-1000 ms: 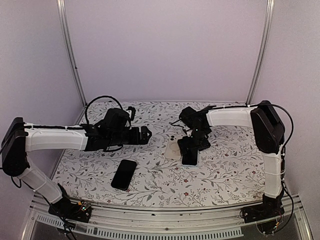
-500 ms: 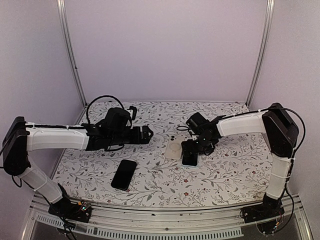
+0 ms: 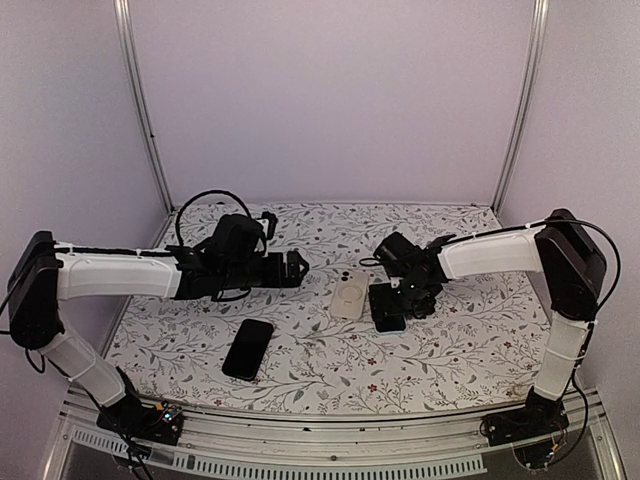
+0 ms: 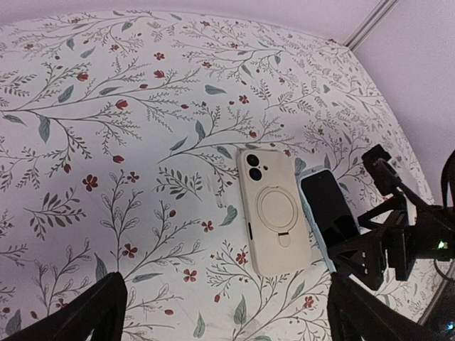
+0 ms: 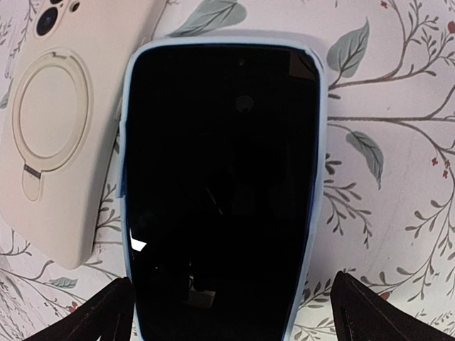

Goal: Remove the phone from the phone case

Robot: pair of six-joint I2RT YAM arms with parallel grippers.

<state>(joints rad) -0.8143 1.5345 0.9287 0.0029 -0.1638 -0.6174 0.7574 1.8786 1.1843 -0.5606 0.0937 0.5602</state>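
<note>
A phone with a black screen sits in a light-blue phone case (image 5: 222,185), lying flat on the floral table; it also shows in the left wrist view as the blue-cased phone (image 4: 327,207). My right gripper (image 5: 234,316) hovers low over its near end, open, with one fingertip (image 5: 106,312) outside each long edge. Whether they touch the case I cannot tell. My left gripper (image 4: 227,320) is open and empty, hanging above the table left of both phones. From above, the left gripper (image 3: 291,268) and right gripper (image 3: 398,298) face each other.
A cream case with a ring holder (image 4: 274,213) lies camera side up, right beside the blue-cased phone, and also shows from above (image 3: 346,297). A bare black phone (image 3: 248,348) lies near the front left. Metal frame posts (image 3: 140,110) stand at the back corners.
The right arm's elbow has swung outward to the right and its gripper has shifted slightly right over the blue-cased phone. The left arm has hardly moved.
</note>
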